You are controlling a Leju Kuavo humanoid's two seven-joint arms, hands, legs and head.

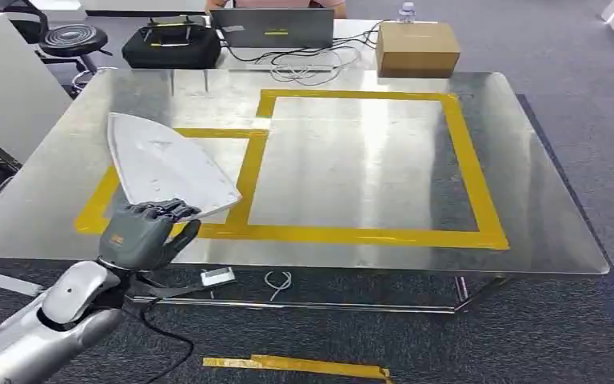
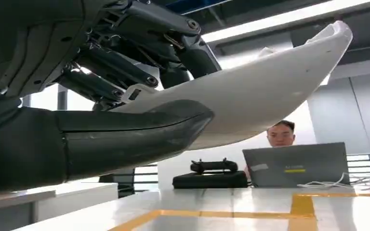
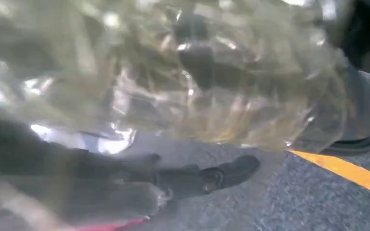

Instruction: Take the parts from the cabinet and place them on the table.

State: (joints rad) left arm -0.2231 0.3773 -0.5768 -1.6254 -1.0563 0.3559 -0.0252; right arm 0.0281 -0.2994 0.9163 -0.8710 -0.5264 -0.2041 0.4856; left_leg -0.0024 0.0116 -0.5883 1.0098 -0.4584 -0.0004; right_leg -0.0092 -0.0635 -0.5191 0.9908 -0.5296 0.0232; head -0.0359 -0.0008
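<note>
White moulded part (image 1: 166,164) held over the steel worktop (image 1: 352,168).
Left hand (image 1: 145,230) clasps its near edge, shell fanning forward beyond the fingers; it looks thin, stiff and light, best gripped at the rim. Right hand's (image 3: 125,192) state is too blurred to tell.

Table (image 1: 528,200): brushed metal, shiny, w/ glossy yellow tape (image 1: 472,168) strips. White part (image 1: 164,164): smooth matt plastic-looking shell; left hand (image 1: 140,232): dark matt plastic. Box (image 1: 417,48) at far edge: plain cardboard; floor (image 1: 576,72): rough grey carpet.
</note>
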